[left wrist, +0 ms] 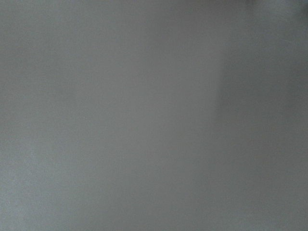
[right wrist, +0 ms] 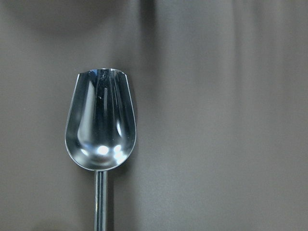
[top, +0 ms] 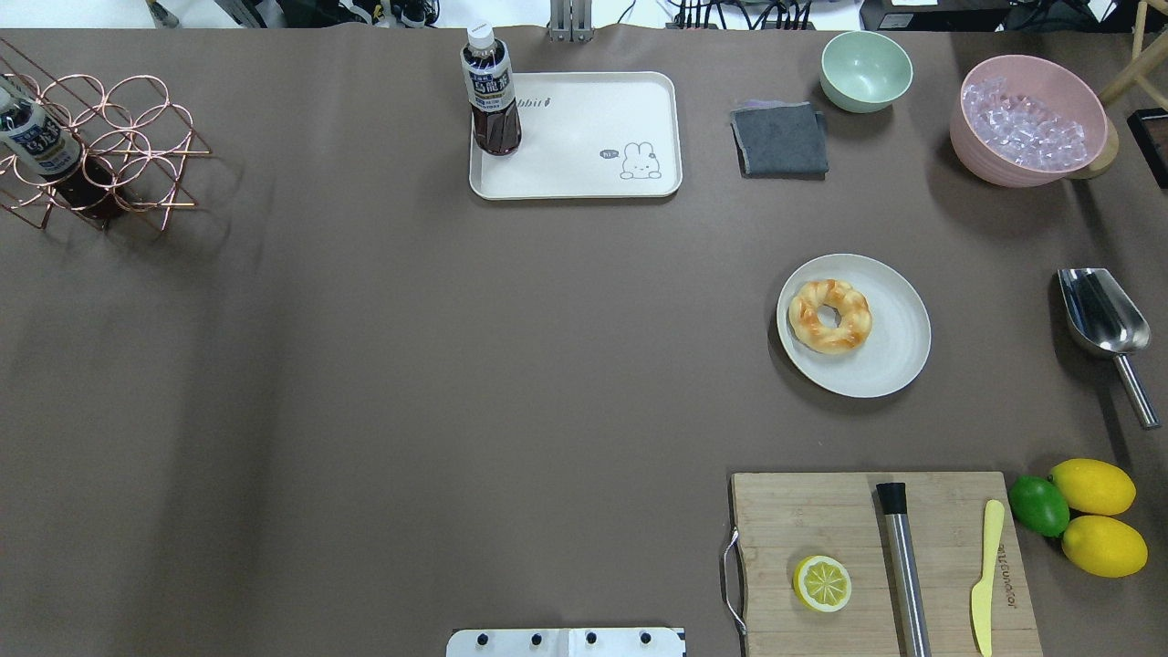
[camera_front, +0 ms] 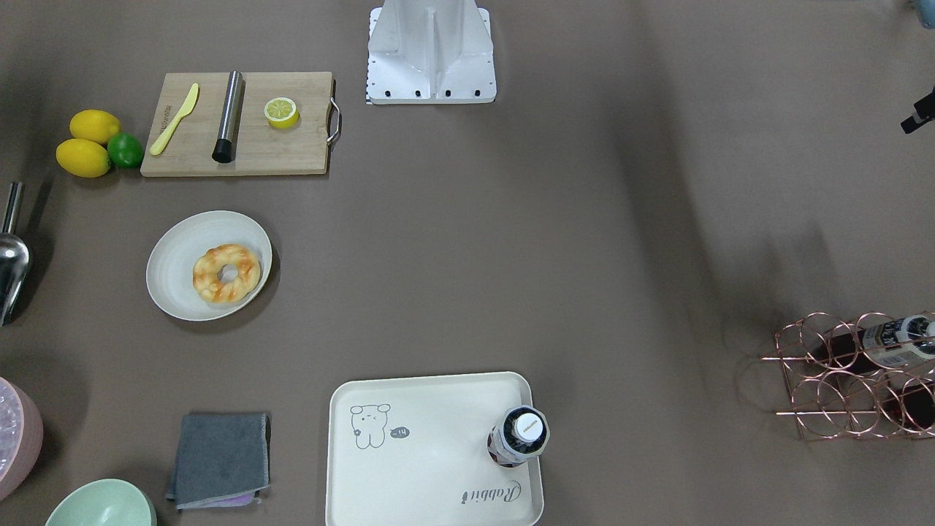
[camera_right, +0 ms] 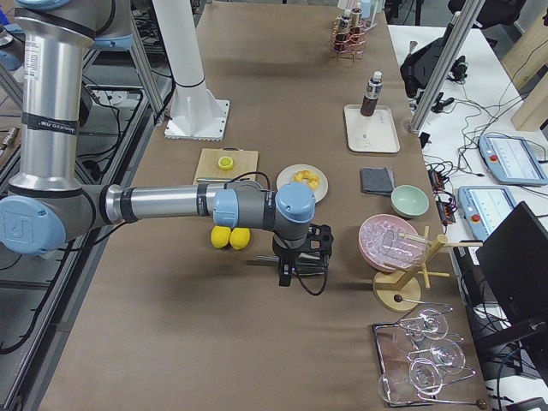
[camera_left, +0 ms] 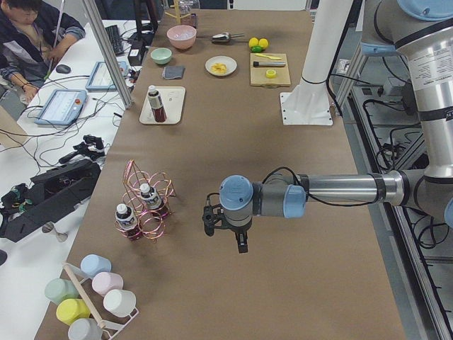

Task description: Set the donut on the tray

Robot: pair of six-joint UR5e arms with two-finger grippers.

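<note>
The donut (camera_front: 226, 273) (top: 829, 316), golden-orange with a twisted surface, lies on a round off-white plate (camera_front: 175, 256) (top: 890, 338). The cream tray (camera_front: 431, 453) (top: 584, 137) with the cartoon drawing stands at the table's far edge. A dark drink bottle (camera_front: 520, 435) (top: 493, 91) stands upright on one short end of it. My left gripper (camera_left: 241, 244) hangs over bare table beside the wire rack. My right gripper (camera_right: 284, 278) hangs over the metal scoop (right wrist: 101, 120) (top: 1100, 315). Both show only in side views, and both are wide open.
A wooden cutting board (top: 821, 520) carries a halved lemon (top: 822, 583), a steel rod and a yellow knife. Two lemons and a lime (top: 1038, 505) lie beside it. A grey cloth (top: 781, 138), a green bowl (top: 865, 69), a pink ice bowl (top: 1031, 128) and a copper wire rack (top: 100, 146) stand at the far side.
</note>
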